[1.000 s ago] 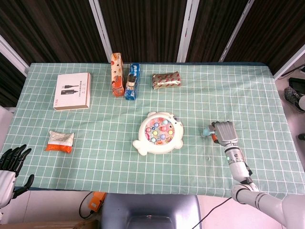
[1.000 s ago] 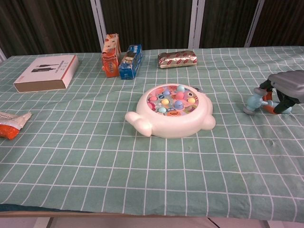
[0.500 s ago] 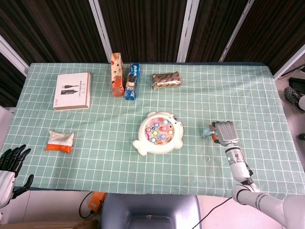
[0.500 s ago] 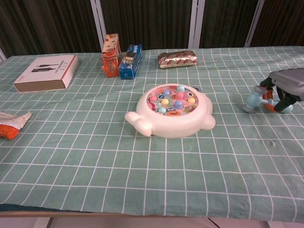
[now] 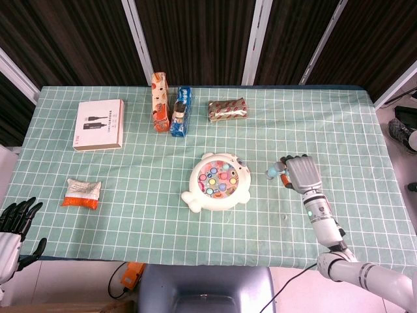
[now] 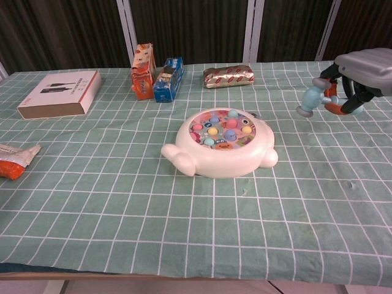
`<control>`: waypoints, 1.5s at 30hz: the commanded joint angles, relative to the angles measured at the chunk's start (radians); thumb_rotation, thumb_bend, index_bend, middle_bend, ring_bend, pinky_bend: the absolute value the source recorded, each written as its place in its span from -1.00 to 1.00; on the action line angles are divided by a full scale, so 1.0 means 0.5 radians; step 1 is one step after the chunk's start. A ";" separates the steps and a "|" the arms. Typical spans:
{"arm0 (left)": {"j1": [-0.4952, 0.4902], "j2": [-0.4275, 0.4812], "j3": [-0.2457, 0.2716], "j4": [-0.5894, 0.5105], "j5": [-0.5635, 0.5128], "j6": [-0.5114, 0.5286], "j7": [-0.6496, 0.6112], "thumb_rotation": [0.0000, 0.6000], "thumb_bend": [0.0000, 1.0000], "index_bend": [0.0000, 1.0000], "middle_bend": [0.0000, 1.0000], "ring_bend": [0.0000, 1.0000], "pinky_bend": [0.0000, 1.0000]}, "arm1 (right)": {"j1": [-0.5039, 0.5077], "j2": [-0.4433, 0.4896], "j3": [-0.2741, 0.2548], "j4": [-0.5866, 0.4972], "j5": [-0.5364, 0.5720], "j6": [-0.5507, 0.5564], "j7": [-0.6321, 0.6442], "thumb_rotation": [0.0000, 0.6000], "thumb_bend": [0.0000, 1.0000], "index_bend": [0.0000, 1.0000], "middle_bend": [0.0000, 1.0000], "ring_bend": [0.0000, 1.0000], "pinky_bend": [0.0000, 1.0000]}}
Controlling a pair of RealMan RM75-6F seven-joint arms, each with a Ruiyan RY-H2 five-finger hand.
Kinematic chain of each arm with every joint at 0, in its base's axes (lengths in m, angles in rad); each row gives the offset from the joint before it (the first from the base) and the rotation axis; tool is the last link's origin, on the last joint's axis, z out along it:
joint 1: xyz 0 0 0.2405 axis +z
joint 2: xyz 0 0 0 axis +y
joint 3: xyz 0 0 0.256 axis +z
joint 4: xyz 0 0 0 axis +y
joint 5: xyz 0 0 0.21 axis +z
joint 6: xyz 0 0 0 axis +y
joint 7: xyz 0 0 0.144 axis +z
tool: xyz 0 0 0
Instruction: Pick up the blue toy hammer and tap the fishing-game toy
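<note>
My right hand [image 5: 301, 175] [image 6: 362, 68] holds the blue toy hammer [image 6: 312, 98] above the table, to the right of the fishing-game toy. The hammer's light-blue head [image 5: 272, 171] points left toward the toy, and its light-blue handle is wrapped in the fingers. The fishing-game toy [image 5: 217, 182] [image 6: 222, 143] is a white fish-shaped base with coloured fish in a round pond, at the table's middle. My left hand [image 5: 14, 220] hangs off the table's near left corner with its fingers apart, holding nothing.
Along the back stand an orange carton [image 5: 159, 102], a blue carton [image 5: 181, 111] and a shiny snack pack [image 5: 228, 109]. A white box [image 5: 100, 124] lies at back left, an orange-and-white packet [image 5: 82, 193] at front left. A green checked cloth [image 5: 130, 215] covers the table.
My right hand has lifted the hammer off the cloth and carried it up and a little left toward the fishing-game toy. The left hand has not moved.
</note>
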 commanded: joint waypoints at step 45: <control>-0.025 0.010 0.003 0.018 0.002 -0.032 -0.053 1.00 -0.18 -1.00 -1.00 -1.00 -0.95 | 0.836 -0.581 0.017 -0.110 0.817 0.390 -2.044 1.00 0.15 0.90 0.29 0.22 0.25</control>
